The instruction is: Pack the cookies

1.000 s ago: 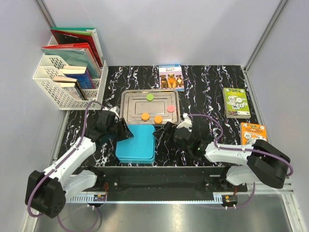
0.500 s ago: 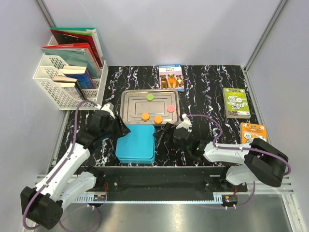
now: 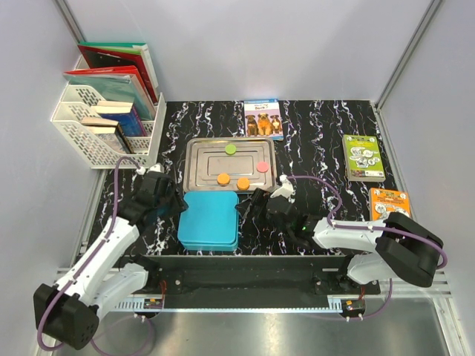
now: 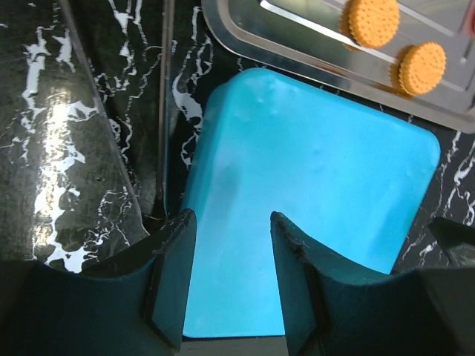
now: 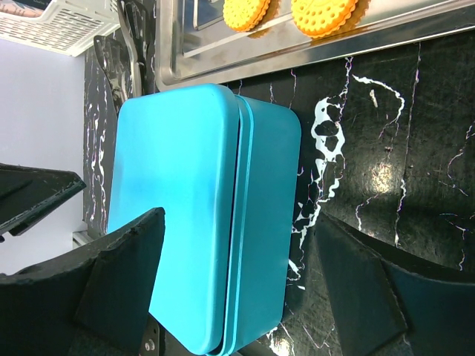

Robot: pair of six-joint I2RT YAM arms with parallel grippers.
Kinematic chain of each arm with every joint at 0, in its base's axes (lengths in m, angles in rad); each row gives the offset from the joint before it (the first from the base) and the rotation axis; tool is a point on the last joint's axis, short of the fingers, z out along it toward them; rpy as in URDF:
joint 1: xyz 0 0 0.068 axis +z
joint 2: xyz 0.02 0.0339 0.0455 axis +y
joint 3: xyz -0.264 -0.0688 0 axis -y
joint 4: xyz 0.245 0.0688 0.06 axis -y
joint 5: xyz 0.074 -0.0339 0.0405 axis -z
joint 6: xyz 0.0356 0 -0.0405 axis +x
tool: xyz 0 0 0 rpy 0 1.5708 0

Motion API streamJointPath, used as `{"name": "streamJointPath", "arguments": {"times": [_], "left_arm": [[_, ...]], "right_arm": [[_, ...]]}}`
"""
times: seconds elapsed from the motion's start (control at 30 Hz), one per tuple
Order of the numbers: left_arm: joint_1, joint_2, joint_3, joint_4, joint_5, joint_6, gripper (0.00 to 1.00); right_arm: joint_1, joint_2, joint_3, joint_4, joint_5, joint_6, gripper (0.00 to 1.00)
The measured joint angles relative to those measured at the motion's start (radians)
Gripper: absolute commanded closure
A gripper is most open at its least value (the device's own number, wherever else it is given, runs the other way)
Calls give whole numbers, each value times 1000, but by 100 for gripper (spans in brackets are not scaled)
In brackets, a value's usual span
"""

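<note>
Four cookies lie on a metal tray [image 3: 194, 165]: a green cookie [image 3: 231, 149], a pink cookie [image 3: 262, 167] and two orange cookies [image 3: 223, 178] [image 3: 243, 182]. The orange pair also shows in the left wrist view [image 4: 373, 21] and the right wrist view [image 5: 324, 15]. A blue lidded box [image 3: 210, 219] sits just in front of the tray, lid on. My left gripper [image 3: 177, 202] is open and empty at the box's left edge; in its own view it [image 4: 226, 285] frames the lid [image 4: 312, 178]. My right gripper [image 3: 251, 205] is open and empty, its jaws [image 5: 237, 285] either side of the box's right side [image 5: 200, 222].
A white file rack [image 3: 100, 122] with books stands at the back left. A dog book [image 3: 263, 117] lies behind the tray. A green booklet [image 3: 363, 156] and an orange booklet [image 3: 389, 204] lie at the right. Side walls close in both edges.
My left gripper has drawn back to the left, off the blue box's left edge. The right arm, the box and the cookies have barely moved.
</note>
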Motion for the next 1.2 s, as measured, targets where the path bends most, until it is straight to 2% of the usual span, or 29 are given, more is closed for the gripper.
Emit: {"name": "streamJointPath", "arguments": {"times": [0.23, 0.53, 0.97, 1.2], "left_arm": [[7, 42, 0, -13, -39, -25, 51], [14, 121, -50, 20, 20, -33, 51], [17, 104, -66, 50, 89, -35, 54], [17, 66, -81, 50, 116, -38, 52]], "right_arm": [[0, 0, 0, 0, 0, 0, 11], [0, 0, 0, 1, -5, 0, 11], [0, 1, 0, 1, -8, 0, 12], [0, 15, 0, 2, -16, 0, 12]]}}
